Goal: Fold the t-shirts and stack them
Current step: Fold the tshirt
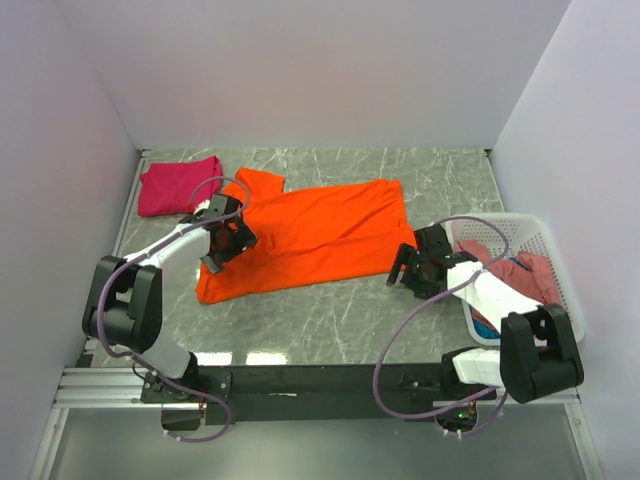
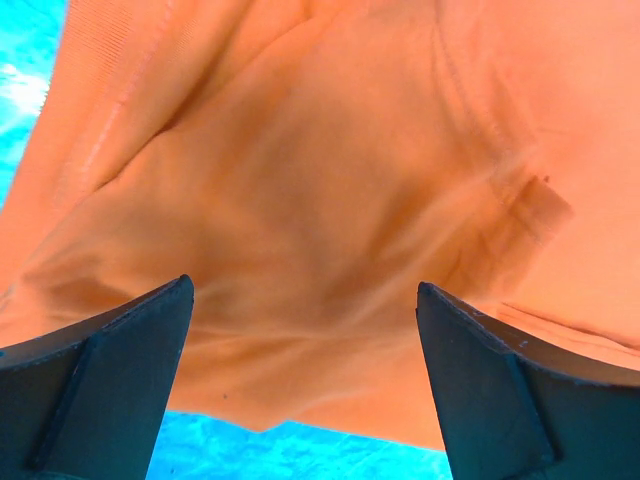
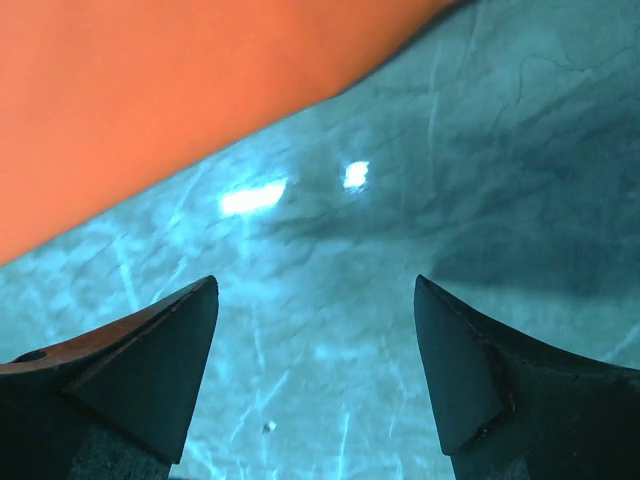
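Observation:
A bright orange t-shirt (image 1: pixel 315 235) lies spread on the marble table, neck to the left. It fills the left wrist view (image 2: pixel 320 180) and the upper left of the right wrist view (image 3: pixel 150 90). My left gripper (image 1: pixel 228 243) is open over the shirt's left part, near a sleeve. My right gripper (image 1: pixel 408 272) is open and empty above bare table, just off the shirt's lower right corner. A magenta-pink shirt (image 1: pixel 178 185) lies folded at the back left. A dusty rose shirt (image 1: pixel 530 275) and a blue one (image 1: pixel 484 325) are in the basket.
A white lattice basket (image 1: pixel 540 240) stands at the right edge, with my white-covered right arm over its near side. Walls close in the left, back and right. A black rail (image 1: pixel 320 380) runs along the near edge.

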### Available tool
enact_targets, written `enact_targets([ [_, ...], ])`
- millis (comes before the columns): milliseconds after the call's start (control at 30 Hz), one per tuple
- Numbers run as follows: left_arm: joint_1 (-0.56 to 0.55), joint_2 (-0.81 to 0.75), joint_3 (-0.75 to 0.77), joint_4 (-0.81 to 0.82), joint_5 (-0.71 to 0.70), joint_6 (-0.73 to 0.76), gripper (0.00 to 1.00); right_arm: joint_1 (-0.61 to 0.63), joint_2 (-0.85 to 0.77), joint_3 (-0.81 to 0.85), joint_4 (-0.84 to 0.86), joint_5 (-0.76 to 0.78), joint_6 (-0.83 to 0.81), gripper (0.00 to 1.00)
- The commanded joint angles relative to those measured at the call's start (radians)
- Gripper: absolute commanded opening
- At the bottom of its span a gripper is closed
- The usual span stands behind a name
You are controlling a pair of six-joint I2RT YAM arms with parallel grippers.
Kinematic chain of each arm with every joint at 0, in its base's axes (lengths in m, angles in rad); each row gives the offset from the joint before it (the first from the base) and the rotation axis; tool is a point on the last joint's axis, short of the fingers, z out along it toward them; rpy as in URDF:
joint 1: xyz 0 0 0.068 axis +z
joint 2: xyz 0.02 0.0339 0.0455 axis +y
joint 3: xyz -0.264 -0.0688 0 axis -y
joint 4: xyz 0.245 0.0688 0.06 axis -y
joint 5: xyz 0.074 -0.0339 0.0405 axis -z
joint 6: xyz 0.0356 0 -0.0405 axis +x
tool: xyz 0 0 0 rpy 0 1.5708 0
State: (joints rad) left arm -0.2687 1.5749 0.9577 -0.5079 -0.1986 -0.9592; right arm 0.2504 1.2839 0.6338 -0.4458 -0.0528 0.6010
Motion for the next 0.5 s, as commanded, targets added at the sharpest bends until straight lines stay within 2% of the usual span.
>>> enact_targets([
  [0,-0.001,-0.058,0.038,-0.023,-0.051,-0.004,1.00,0.010,-0.066,0.085,-0.006,-0.021,-0.033,0.86],
  [100,0.000,-0.044,0.082,-0.001,-0.058,-0.004,0.99,0.010,0.020,0.217,0.067,-0.047,-0.053,0.86],
  [300,0.000,0.003,0.183,-0.004,-0.058,0.010,0.99,0.012,0.356,0.532,0.105,-0.033,-0.035,0.86],
  [400,0.002,0.014,0.178,0.020,-0.048,0.004,0.99,0.024,0.485,0.631,0.088,-0.058,-0.020,0.86],
  [467,0.002,0.023,0.165,0.032,-0.033,0.005,0.99,0.038,0.518,0.620,0.104,-0.059,-0.014,0.86],
])
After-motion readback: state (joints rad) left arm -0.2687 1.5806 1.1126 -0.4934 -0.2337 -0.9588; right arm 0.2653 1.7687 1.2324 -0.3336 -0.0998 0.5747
